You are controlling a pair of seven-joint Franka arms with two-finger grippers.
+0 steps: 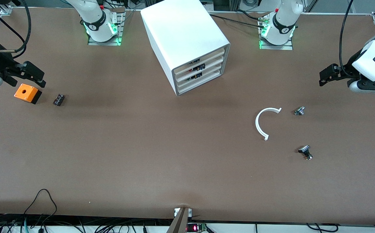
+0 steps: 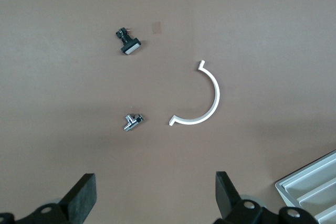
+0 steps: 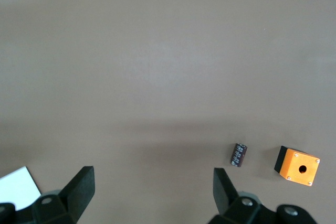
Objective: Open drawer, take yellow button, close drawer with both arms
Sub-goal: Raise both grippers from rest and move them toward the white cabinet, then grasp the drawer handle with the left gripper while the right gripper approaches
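The white cabinet (image 1: 181,32) stands at the middle of the table, close to the robots' bases. Its topmost drawer (image 1: 211,54) is shut, like the three below it. The button is seen in the front view and the left wrist view. My left gripper (image 1: 326,76) is open and empty above the table at the left arm's end; its wrist view (image 2: 156,198) shows bare table between the fingers and a cabinet corner (image 2: 310,192). My right gripper (image 1: 37,77) is open and empty, high above and to one side of the orange square box (image 1: 27,93); it also shows in its own wrist view (image 3: 152,192).
A small dark part (image 1: 58,99) lies beside the orange box (image 3: 297,166). A white half ring (image 1: 265,121), a small metal part (image 1: 299,111) and the button lie toward the left arm's end, nearer the front camera than the cabinet.
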